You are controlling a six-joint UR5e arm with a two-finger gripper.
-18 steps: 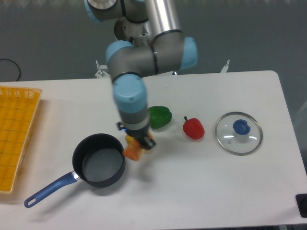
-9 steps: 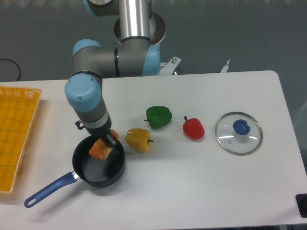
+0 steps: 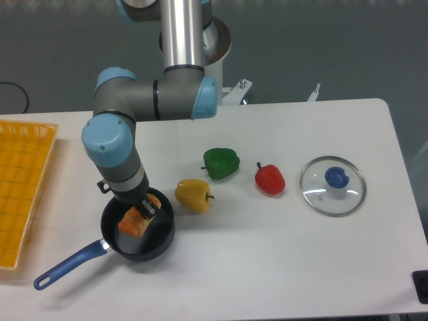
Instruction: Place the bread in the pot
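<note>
The bread (image 3: pixel 134 223) is a tan-orange slice with a browned crust, held over the inside of the pot. The pot (image 3: pixel 158 241) is a dark-grey saucepan at the front left of the table, with its blue handle (image 3: pixel 70 263) pointing to the front left. My gripper (image 3: pixel 140 212) reaches down from the arm into the pot's opening and is shut on the bread. I cannot tell whether the bread touches the pot's bottom.
A yellow pepper (image 3: pixel 192 194) lies just right of the pot. A green pepper (image 3: pixel 221 162) and a red pepper (image 3: pixel 269 178) lie further right. A glass lid with a blue knob (image 3: pixel 332 184) is at the right. An orange basket (image 3: pixel 21 187) stands at the left edge.
My gripper has carried the bread left from beside the yellow pepper to over the pot, then a little lower and further left into its opening.
</note>
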